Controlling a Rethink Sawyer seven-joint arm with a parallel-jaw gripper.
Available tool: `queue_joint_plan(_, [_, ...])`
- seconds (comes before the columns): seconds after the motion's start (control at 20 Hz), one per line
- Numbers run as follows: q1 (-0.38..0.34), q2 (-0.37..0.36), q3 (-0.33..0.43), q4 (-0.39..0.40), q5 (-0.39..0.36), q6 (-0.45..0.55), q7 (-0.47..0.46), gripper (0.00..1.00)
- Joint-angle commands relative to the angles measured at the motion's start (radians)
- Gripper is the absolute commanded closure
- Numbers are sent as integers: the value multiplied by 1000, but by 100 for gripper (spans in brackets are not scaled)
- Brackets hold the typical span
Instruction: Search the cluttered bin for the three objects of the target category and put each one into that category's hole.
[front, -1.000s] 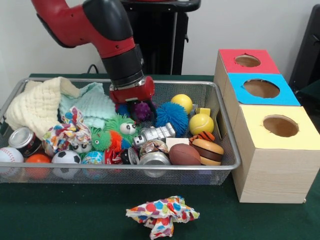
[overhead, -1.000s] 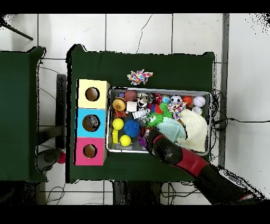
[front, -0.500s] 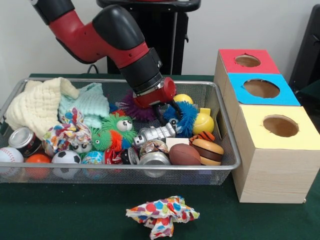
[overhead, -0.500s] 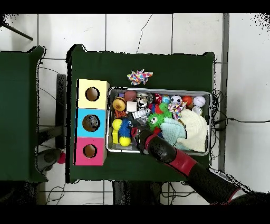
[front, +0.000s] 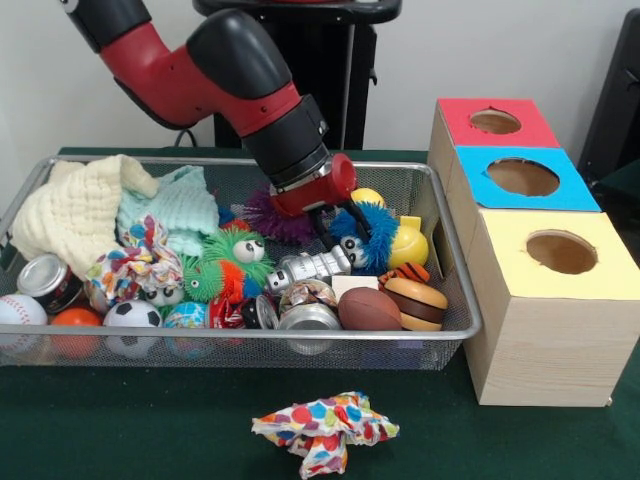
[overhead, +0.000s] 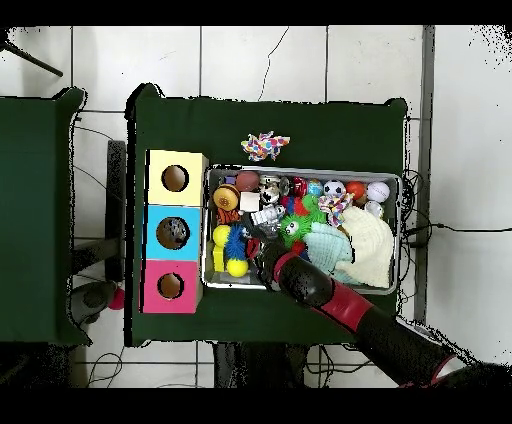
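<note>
A dark green cloth covers the table (front: 120, 430), which stands on a pale tiled floor in the overhead view. On it sits a wire-mesh bin (front: 455, 300) with a rounded metal rim, packed with clutter, and beside it a row of three plain wooden boxes, each with a round hole in a coloured top: red box (front: 497, 122), blue box (front: 525, 178), yellow box (front: 560, 255). The glossy red and black arm slants down into the bin, its gripper (front: 345, 222) low among the toys; the black fingers reach into a spiky blue ball (front: 368, 228), but the bristles hide them and I cannot tell whether they grip it or stand apart. Just behind the red wrist lies a spiky purple ball (front: 265, 215), and lower down a fuzzy green toy (front: 232, 262) with bulging eyes and orange patches. Two smooth yellow balls (front: 405, 245) sit beside the blue one, toward the boxes. A waffle-textured cream cloth (front: 75, 210) and a soft mint cloth (front: 180, 205) are heaped at the bin's far end from the boxes. Along the front wall lie a baseball (front: 20, 312), a soccer ball (front: 133, 318), metal cans (front: 308, 322), a brown football (front: 368, 308) and a layered burger toy (front: 415, 303). A crumpled spotted cloth (front: 325, 428) lies on the table outside the bin.
</note>
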Motion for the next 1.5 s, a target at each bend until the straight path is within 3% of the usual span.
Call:
queue_joint_plan(0.05, [117,-34,-60,-48,-46,150,33,0])
queue_joint_plan(0.25, [157,-89,-97,-62,-65,226,-18,0])
queue_joint_plan(0.35, [237,-189,-203,-91,-99,297,-65,0])
queue_joint_plan(0.4, [300,-241,-280,-129,-153,327,-115,0])
queue_joint_plan(0.5, [344,-261,-337,-163,-211,349,-146,0])
queue_joint_plan(0.6, [358,-264,-361,-175,-236,328,-116,0])
queue_joint_plan(1.2, [420,-294,-393,-257,-442,286,-89,0])
queue_joint_plan(1.5, [421,-284,-399,-269,-472,241,-22,0])
